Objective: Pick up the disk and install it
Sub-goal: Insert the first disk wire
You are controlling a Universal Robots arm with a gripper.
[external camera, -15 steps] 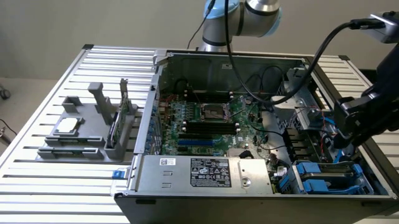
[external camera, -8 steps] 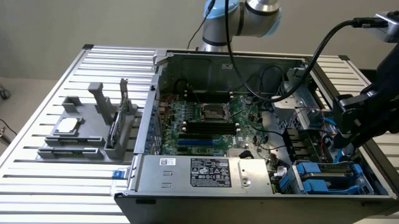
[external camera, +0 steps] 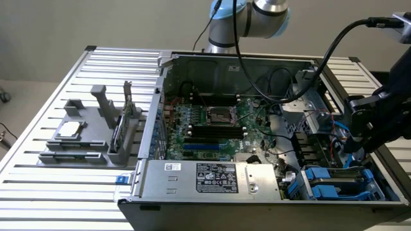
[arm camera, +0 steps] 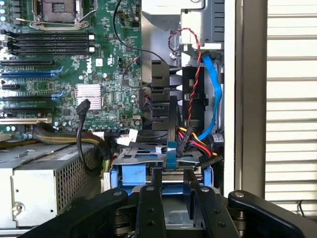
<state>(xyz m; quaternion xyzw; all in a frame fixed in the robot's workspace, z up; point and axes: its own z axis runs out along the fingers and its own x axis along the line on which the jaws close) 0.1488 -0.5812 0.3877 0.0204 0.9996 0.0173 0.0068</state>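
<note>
The disk is seated in the case's drive bay; the gripper is being held narrowly open above its blue carrier, and no release is left.

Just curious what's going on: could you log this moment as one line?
end effector: over the drive bay | disk: in bay, blue carrier | case: open

Blue-framed disk, green motherboard
</note>
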